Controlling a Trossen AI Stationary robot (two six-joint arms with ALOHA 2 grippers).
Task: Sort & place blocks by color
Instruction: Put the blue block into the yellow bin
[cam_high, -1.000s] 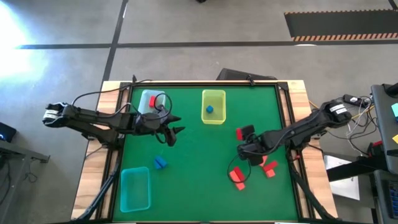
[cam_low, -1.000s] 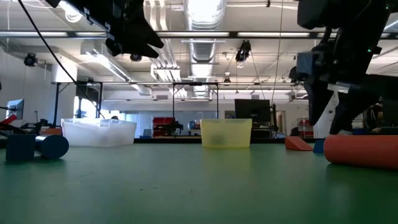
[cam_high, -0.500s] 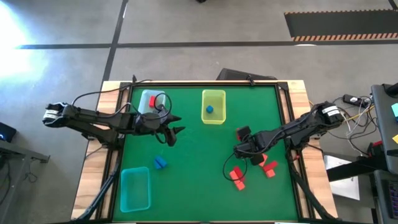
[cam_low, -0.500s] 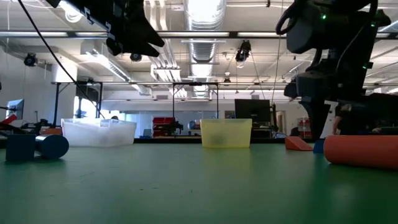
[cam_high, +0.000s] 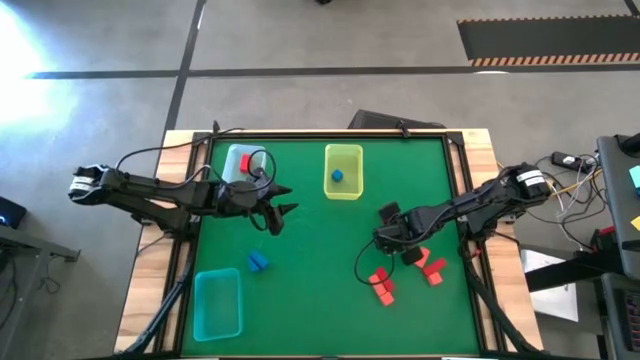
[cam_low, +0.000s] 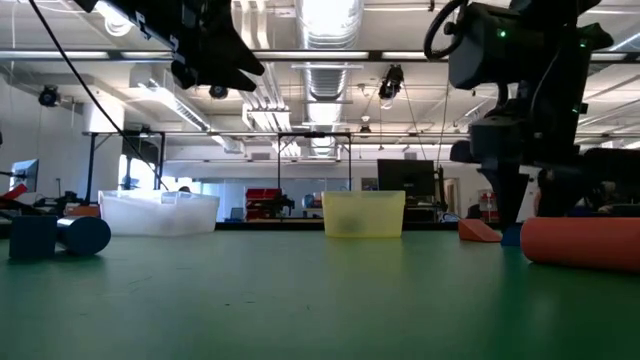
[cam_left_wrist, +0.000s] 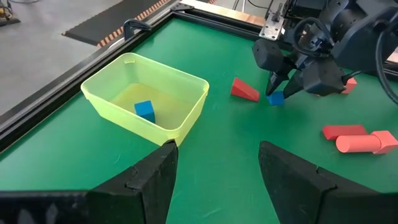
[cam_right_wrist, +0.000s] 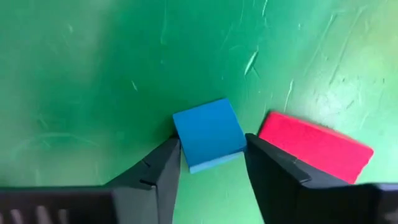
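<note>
Both wrist views show the right hand (cam_right_wrist: 208, 165) with its fingers pressed to both sides of a blue block (cam_right_wrist: 209, 133) on the table (cam_right_wrist: 74, 74), beside a red block (cam_right_wrist: 316, 147). From above, the arm hides it. The left hand (cam_high: 281, 213) hovers open.

Grey concrete floor (cam_high: 300, 95); ceiling ducts (cam_low: 330, 75), lights.

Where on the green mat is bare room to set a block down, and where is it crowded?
Free: the mat's middle, between the teal tray and the red blocks. Crowded: around the right gripper, over a blue block beside a red one.
</note>
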